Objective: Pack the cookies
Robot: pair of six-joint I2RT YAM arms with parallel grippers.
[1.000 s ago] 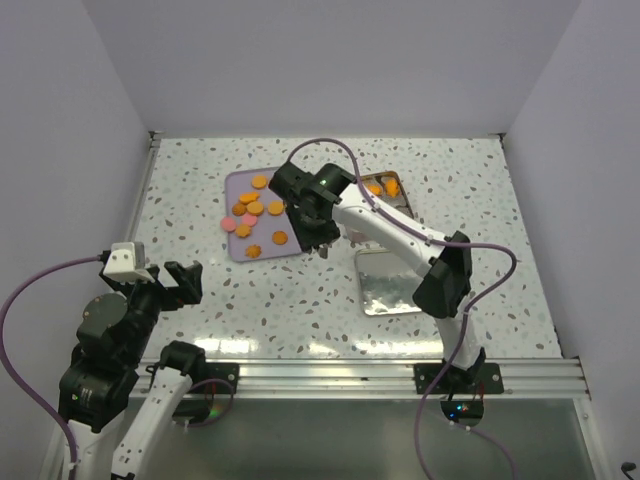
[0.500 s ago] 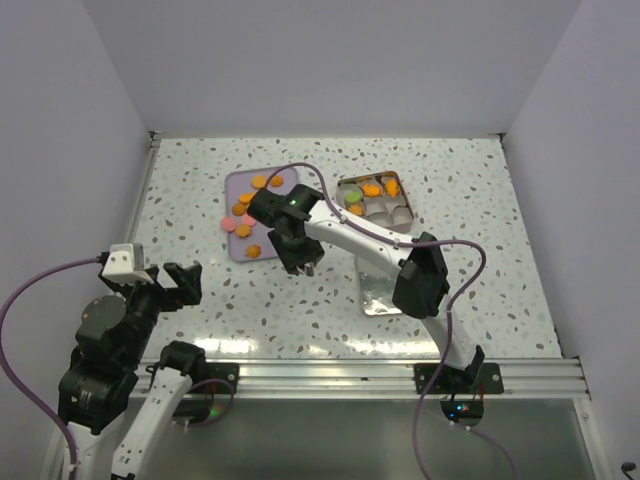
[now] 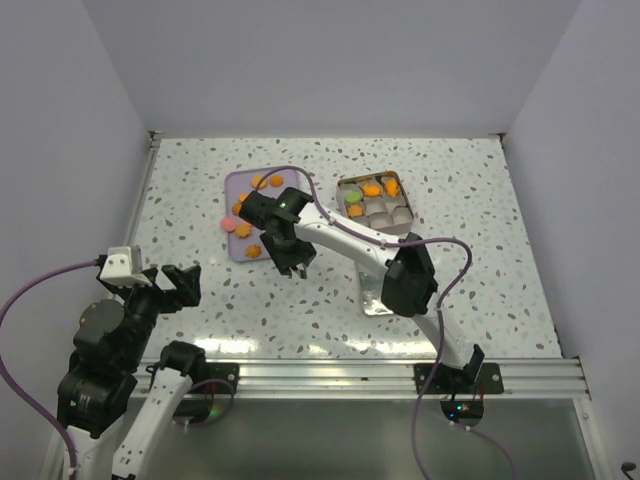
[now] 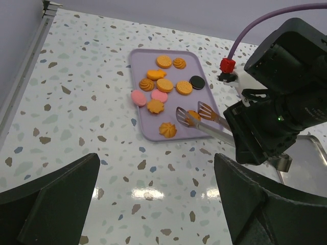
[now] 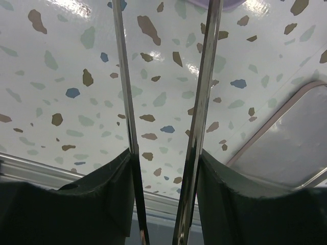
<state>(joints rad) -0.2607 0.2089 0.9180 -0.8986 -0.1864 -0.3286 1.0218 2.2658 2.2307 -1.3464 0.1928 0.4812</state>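
Several cookies, mostly orange (image 4: 164, 84), with pink ones (image 4: 139, 97) and a black one (image 4: 197, 81), lie on the lilac tray (image 4: 138, 56). The tray also shows in the top view (image 3: 234, 182). The square metal tin (image 3: 397, 190) holds a green cookie (image 3: 353, 197) and orange ones. My right gripper (image 3: 285, 240) (image 5: 166, 158) is shut on metal tongs (image 4: 207, 122) (image 5: 204, 76). The tong tips stand open around an orange cookie (image 4: 193, 116) at the tray's near right corner. My left gripper (image 4: 153, 204) (image 3: 180, 285) is open and empty, high over the table at the near left.
The tin's lid (image 3: 372, 278) lies flat on the table to the right of the tray, partly under my right arm. A metal rail (image 3: 330, 375) runs along the near edge. Walls close in the left, far and right sides.
My right gripper with the tongs has swung left and nearer, from beside the tin to the tray's near right corner. The tin's cookies now show. My left arm has barely moved.
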